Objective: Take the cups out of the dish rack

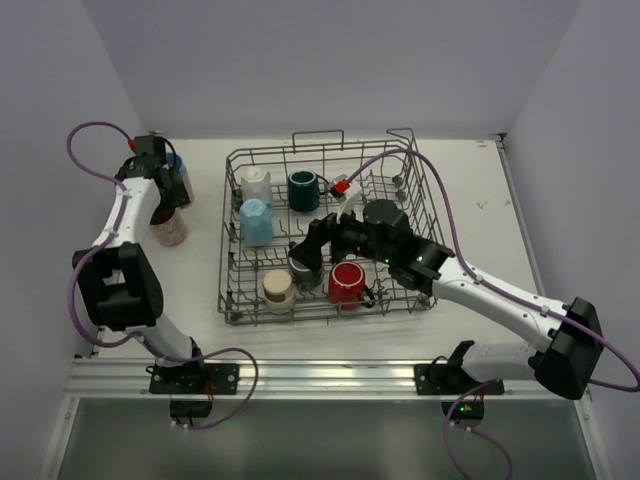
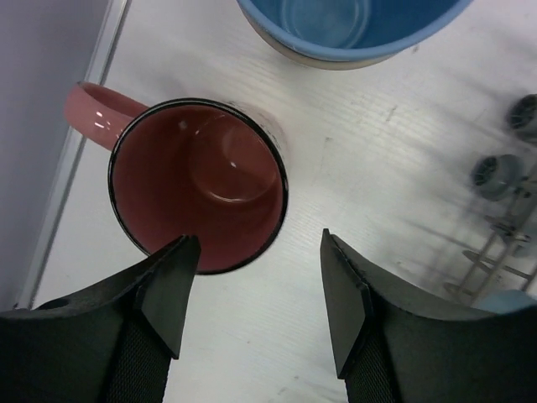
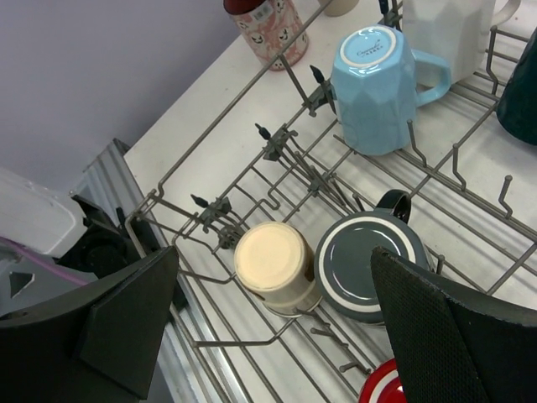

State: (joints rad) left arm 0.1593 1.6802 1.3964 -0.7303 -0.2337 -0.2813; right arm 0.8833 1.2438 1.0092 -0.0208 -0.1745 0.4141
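The grey wire dish rack [image 1: 425, 215] holds several cups upside down: white [image 1: 256, 183], dark teal [image 1: 303, 190], light blue [image 1: 256, 222], beige [image 1: 278, 288], red [image 1: 347, 283] and dark grey [image 1: 304, 266]. My right gripper [image 3: 273, 323] hangs open and empty above the beige cup [image 3: 273, 264] and the dark grey mug [image 3: 369, 267]. Left of the rack, a pink mug [image 2: 197, 185] stands upright on the table beside a blue cup [image 2: 352, 25]. My left gripper [image 2: 256, 294] is open just over the pink mug's near rim, holding nothing.
The rack's upright tines [image 3: 315, 180] and its rim wire [image 3: 210, 126] surround the cups. The rack's small grey wheels [image 2: 495, 172] lie right of the pink mug. The table's left edge [image 2: 71, 168] and wall run close to that mug.
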